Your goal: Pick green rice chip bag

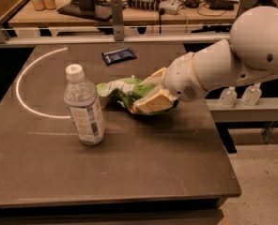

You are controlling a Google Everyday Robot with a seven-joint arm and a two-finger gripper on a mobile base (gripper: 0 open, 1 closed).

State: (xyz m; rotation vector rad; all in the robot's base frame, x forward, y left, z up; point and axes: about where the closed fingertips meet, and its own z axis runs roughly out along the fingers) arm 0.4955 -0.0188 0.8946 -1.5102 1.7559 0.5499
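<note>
table (143,163) | water bottle (85,108), blue wrapper (119,56), green rice chip bag (119,88) (maybe resting) | gripper (143,93) clasping it

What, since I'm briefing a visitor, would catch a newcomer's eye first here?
The big white arm reaching in from the picture's right, its gripper closed on the green chip bag mid-table. Next, the upright water bottle just left of the bag, and the small blue wrapper lying behind them.

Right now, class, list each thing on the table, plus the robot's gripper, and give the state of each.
green rice chip bag: crumpled, on its side, clamped at one end.
gripper: shut on the bag, low over the table.
water bottle: upright, capped, standing apart from the bag.
dark blue wrapper: lying flat near the far edge, on its own.
</note>
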